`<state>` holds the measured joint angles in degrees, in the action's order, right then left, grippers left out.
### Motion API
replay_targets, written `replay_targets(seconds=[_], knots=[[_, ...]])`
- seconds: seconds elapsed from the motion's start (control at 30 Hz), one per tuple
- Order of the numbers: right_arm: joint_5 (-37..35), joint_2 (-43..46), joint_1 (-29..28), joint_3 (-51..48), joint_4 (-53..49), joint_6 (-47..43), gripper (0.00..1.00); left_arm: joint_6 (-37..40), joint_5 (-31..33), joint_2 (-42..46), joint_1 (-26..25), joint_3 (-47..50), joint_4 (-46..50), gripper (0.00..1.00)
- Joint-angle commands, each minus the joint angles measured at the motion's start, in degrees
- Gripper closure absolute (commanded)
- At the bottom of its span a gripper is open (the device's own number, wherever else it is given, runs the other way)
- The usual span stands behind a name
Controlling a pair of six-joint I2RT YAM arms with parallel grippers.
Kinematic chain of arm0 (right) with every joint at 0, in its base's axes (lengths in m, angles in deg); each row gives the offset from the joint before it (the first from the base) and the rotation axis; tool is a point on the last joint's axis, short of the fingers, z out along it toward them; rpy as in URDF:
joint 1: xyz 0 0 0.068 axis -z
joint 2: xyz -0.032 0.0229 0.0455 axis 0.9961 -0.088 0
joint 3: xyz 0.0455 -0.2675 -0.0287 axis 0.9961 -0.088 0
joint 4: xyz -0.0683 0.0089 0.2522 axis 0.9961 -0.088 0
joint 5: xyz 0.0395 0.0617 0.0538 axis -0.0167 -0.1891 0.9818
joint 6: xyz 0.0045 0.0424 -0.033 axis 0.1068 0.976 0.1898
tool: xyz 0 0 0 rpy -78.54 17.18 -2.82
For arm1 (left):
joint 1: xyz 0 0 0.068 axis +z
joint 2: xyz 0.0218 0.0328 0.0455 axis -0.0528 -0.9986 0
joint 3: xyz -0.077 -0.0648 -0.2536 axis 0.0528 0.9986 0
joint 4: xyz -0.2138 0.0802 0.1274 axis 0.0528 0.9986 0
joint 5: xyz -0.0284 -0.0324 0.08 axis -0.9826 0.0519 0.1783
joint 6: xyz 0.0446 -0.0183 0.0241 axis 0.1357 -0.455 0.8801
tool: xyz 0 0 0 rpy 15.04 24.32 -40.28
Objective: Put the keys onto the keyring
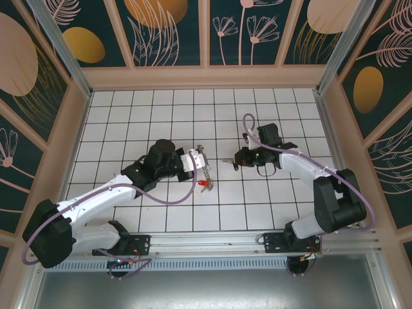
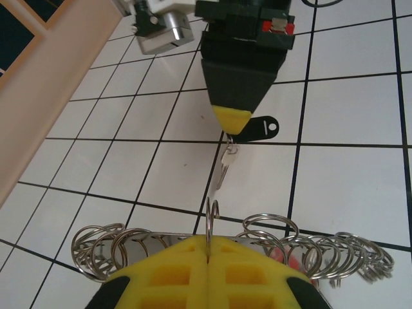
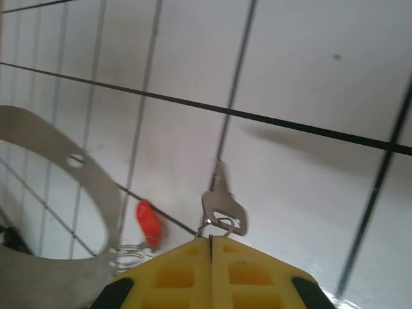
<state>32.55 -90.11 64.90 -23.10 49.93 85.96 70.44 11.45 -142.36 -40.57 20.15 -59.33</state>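
Holding both sets of jaws clenched, I have the two halves of the job facing each other above the tiled bench [image 1: 129,116]. The left jaws pinch the keyring [image 2: 213,222] upright on its edge. A row of split rings [image 2: 103,248] fans out to either side of it, and the red-headed key [image 1: 206,187] sits at the end of that chain. The right jaws grip the small loop of a silver key [image 3: 222,201], its blade pointing toward the left arm. In the left wrist view this key hangs near the keyring but apart from it. A dark-headed key [image 2: 261,127] sits beside the right tip; it hangs with the silver one, above the bench.

I see several risks from here. The keyring is held only by a thin edge, so any sideways push from the key could twist it in the pinch or pop it out. The silver key dangles loosely from its loop, so it may swing and present the wrong face, missing the wire. If I close the gap too far, the two tips will collide. The loose rings could also snag the key before it reaches the one I want.
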Motion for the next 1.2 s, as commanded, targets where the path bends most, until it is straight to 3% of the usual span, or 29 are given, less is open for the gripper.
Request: replay_targets(seconds=[0.0, 0.17, 0.27, 0.4, 0.77, 0.93, 1.1, 1.17], knots=[[-6.8, -1.9, 0.1, -4.3, -2.8, -2.6, 0.91, 1.4, 0.2, 1.3, 0.3, 0.0, -0.7, 1.0], [-8.1, -1.0, -0.1, -7.1, -3.3, -2.3, 0.7, 1.6, 0.5, 0.5, 0.3, -0.1, 0.1, 1.0], [-8.8, -0.4, -0.1, -6.1, -6.1, -1.0, 0.63, 1.6, 0.5, 0.4, 0.3, 0.0, 0.1, 1.0], [-13.4, 1.3, 0.0, -3.7, -10.9, -0.4, 0.63, 1.5, 0.0, 0.1, 0.3, -0.1, 0.2, 1.0], [-16.0, 5.2, -0.2, -3.5, -10.9, 0.0, 0.68, 1.4, -0.5, 0.1, 0.3, -0.1, 0.2, 1.0], [-18.4, 3.8, -2.9, -2.2, -13.1, 1.2, 0.68, 1.6, -0.2, 0.1, 0.3, 0.0, 0.2, 1.0], [-24.3, 1.5, -5.4, 1.0, -19.5, 4.4, 0.6, 1.7, 0.5, 0.2, 0.3, 0.2, 0.1, 1.0], [-23.2, 1.6, -6.5, 1.3, -21.7, 6.3, 0.55, 1.6, 0.5, 0.0, 0.3, 0.2, 0.2, 1.0]])
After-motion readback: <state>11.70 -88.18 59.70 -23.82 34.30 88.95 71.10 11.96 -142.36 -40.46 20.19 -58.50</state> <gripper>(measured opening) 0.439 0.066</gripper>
